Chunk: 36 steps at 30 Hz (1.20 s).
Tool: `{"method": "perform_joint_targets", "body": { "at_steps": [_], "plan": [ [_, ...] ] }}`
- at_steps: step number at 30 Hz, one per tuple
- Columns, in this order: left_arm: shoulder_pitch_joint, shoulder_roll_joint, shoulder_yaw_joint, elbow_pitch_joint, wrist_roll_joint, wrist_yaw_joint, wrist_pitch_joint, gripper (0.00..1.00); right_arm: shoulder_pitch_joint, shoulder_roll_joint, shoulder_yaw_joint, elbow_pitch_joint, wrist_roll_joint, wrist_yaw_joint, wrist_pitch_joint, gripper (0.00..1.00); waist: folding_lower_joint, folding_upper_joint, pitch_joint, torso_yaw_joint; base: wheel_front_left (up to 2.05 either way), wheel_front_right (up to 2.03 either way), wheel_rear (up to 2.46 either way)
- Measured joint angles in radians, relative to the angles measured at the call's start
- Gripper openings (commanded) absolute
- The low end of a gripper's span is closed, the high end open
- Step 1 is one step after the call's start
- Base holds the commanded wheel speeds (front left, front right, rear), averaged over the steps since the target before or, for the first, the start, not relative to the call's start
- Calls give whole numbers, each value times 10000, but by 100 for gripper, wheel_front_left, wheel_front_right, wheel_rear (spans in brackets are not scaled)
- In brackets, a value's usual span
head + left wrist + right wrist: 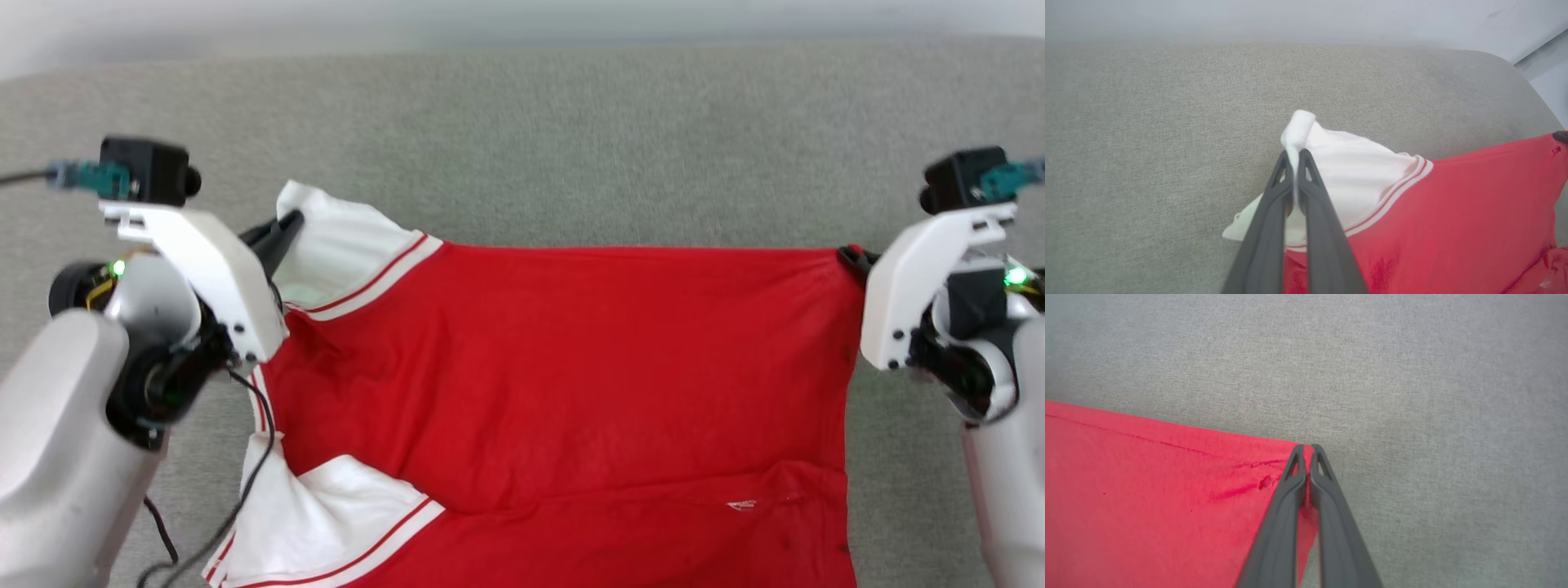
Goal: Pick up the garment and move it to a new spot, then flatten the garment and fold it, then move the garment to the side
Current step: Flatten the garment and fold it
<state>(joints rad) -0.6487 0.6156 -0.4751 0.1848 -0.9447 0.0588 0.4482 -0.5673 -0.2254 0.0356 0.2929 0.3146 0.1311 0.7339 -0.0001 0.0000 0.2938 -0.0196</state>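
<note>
Grey woven-fabric surface (571,122) underneath, pale wall (1290,16) behind. L pincer (1294,157) is clamped tight on a pinched fold of the far white sleeve (1355,171). R pincer (1306,448) is clamped on a red corner, cloth puckered just beside the tips. Btw. them stretches the red jersey-style T-shirt w/ white sleeves and red-and-white striped trim (571,367): far edge pulled straight, rest lying on the surface toward the robot. Head view adds the near white sleeve (326,506), a small white label (741,506) and a black cable (253,457) by the L arm. L wrist view adds the surface's rounded corner.
</note>
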Motion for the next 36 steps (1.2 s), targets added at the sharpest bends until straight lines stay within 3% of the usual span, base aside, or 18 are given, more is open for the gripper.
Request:
{"method": "perform_joint_targets", "body": {
  "at_steps": [8,17,18,19,20,21,28,36],
  "plan": [
    [2593,-48,426,-617,-598,600,-1034,0,2154,167,-462,-1101,-56,0,-316,0,0,0,-1068,269,0,0,0],
    [5818,-541,343,-686,-1457,1103,-1551,0,4740,671,-1016,-1254,119,2,-456,0,-1,0,-2165,444,0,0,0],
    [6050,-612,318,-629,-1532,1133,-1613,0,4953,734,-1055,-1252,174,0,-491,8,-1,0,-2229,444,0,0,0],
    [6222,-642,240,-571,-1557,1131,-1609,18,5146,798,-1060,-1243,215,0,-552,96,-1,0,-2267,434,0,0,0],
    [6329,-686,182,-502,-1557,1116,-1630,56,5324,836,-1045,-1223,209,0,-616,100,-2,0,-2277,423,0,0,0],
    [6372,-771,157,-408,-1542,1112,-1741,100,5478,913,-1083,-1189,270,0,-719,100,-1,0,-2276,428,0,0,0],
    [6272,-986,-21,109,-838,1041,-2752,100,6407,1260,-1262,-1381,297,-2,-1822,100,-1,0,-2481,423,0,0,0],
    [6155,-1045,349,-591,232,1363,-4742,100,6719,1225,-1392,-2938,493,-2,-2314,100,-1,0,-2997,211,0,0,0]
  ]
}}
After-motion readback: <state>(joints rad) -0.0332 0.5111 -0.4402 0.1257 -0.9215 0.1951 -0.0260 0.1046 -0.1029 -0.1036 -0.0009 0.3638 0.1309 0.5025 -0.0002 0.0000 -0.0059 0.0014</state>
